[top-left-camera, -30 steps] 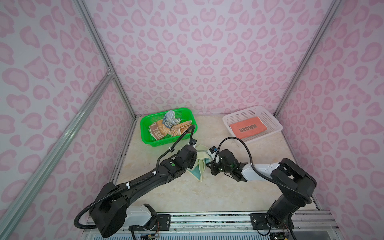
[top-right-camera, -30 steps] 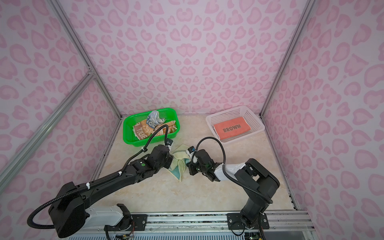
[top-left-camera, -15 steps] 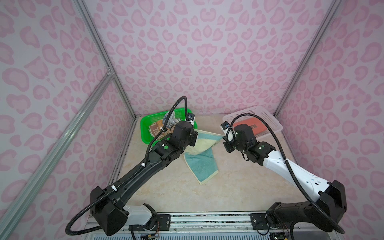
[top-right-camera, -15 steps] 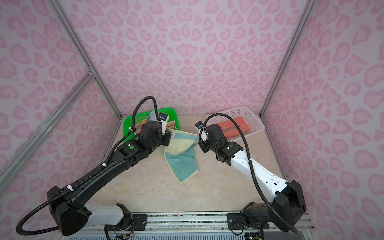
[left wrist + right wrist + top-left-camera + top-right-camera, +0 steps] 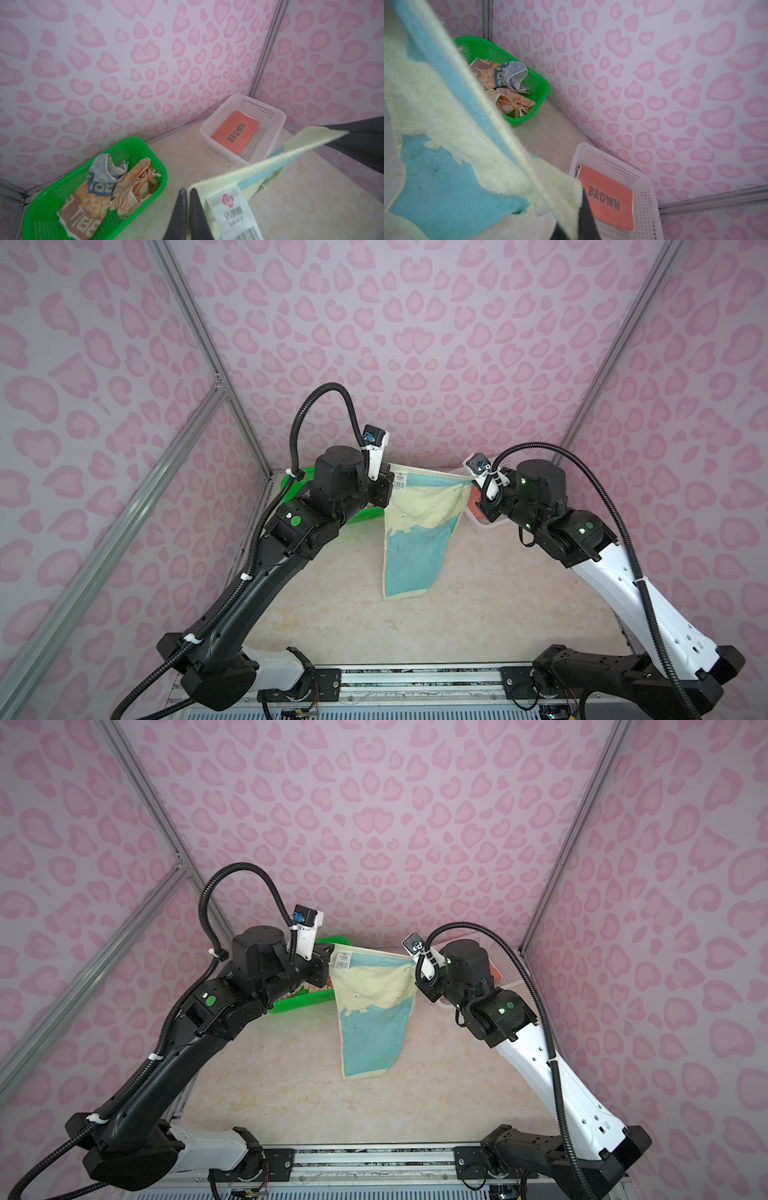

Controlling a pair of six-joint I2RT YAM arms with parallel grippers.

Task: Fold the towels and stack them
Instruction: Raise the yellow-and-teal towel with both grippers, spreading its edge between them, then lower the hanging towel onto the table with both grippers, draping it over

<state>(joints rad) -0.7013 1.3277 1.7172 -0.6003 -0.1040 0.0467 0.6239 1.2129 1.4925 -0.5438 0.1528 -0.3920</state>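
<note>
You have the pale yellow-and-blue towel [image 5: 417,539] hanging above the table [image 5: 478,593], stretched between both arms. Your left gripper [image 5: 390,477] pinches one top corner tight and your right gripper [image 5: 473,481] the other, spreading it flat for folding.

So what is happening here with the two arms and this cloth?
Both arms hold one pale yellow and blue towel by its top corners. The left gripper and the right gripper are shut on it, and it hangs spread between them over the table. Crumpled towels wait in the green basket; a folded coral towel lies in the white basket.
</note>
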